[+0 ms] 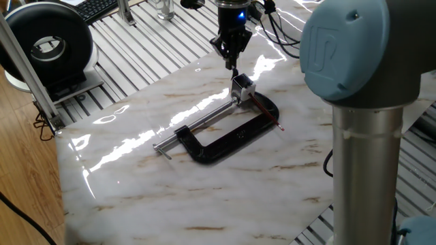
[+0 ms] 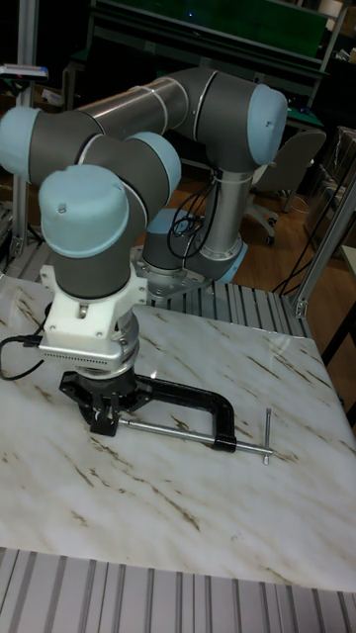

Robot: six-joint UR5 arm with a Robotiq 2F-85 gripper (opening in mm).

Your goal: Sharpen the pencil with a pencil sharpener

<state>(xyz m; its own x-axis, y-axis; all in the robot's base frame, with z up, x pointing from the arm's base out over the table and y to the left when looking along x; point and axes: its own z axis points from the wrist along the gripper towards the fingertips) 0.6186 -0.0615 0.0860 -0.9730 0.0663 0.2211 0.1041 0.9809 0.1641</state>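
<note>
The pencil sharpener (image 1: pixel 242 87), a small silvery block with a dark top, sits at the far end of a black C-clamp (image 1: pixel 235 139). From it the thin red pencil (image 1: pixel 267 114) slants toward the near right across the clamp's frame. My gripper (image 1: pixel 231 63) hangs a little above and to the left of the sharpener, touching its small dark crank but not the pencil. Its fingers taper to a point and look shut on the crank's handle. In the tall fixed view my gripper (image 2: pixel 105 420) and wrist hide the sharpener and pencil, and only the clamp (image 2: pixel 193 396) shows.
The clamp's silver screw rod (image 1: pixel 197 122) runs to the near left across the marble slab (image 1: pixel 170 197). A black round device (image 1: pixel 48 44) stands at the far left on slatted metal. The arm's grey column (image 1: pixel 364 136) fills the right foreground.
</note>
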